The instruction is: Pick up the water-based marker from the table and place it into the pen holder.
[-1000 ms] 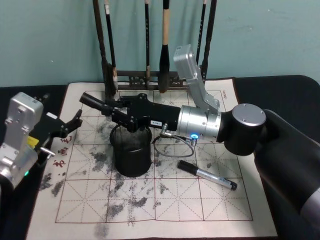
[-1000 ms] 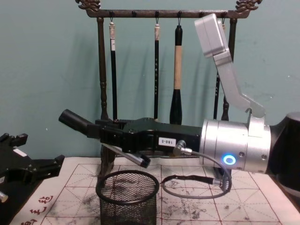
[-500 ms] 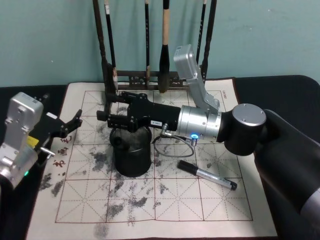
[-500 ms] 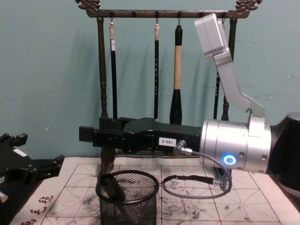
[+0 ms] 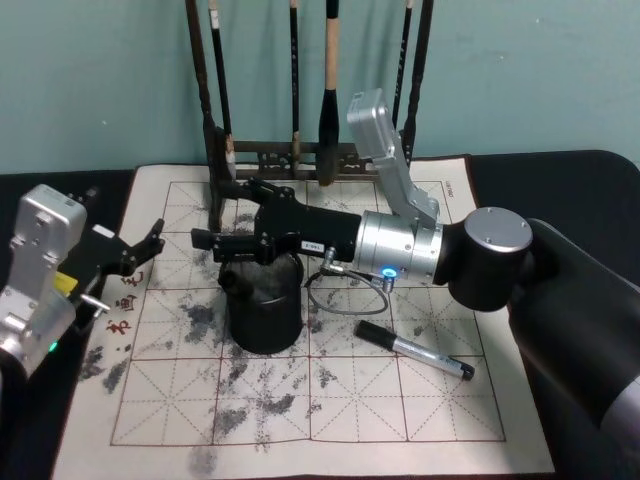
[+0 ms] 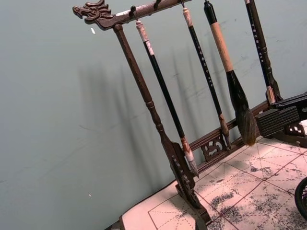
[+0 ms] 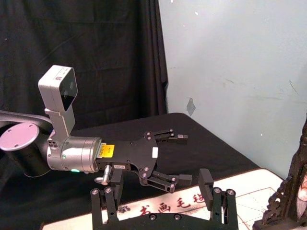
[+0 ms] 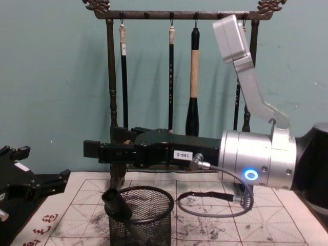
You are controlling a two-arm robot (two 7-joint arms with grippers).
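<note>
The left gripper (image 5: 152,245) hangs at the mat's left edge, partly over the black table (image 5: 590,165), with its fingers spread apart and nothing between them. It is well apart from the pen holder. The gridded paper mat (image 5: 350,410) is smudged with ink; its front strip carries nothing, so there is open room along the front edge and at both front corners.

One pen holder (image 5: 265,315) stands left of the mat's middle. One water-based marker (image 8: 116,204) sits inside it, tilted, with its capped end resting against the left side of the rim and poking just above it. The right gripper (image 8: 97,149) hovers level, directly over the holder and just above the rim, with its fingers parted and clear of the marker. The arm reaches in from the right across the mat's middle. One grey cable (image 8: 212,216) loops down from the wrist to the mat, just right of the holder.

One wooden brush rack (image 8: 109,92) stands along the back edge, close behind the gripper, with four brushes (image 8: 193,77) hanging from it.

A second marker (image 5: 414,350) lies flat toward the mat's right side, near the holder but not touching it.
</note>
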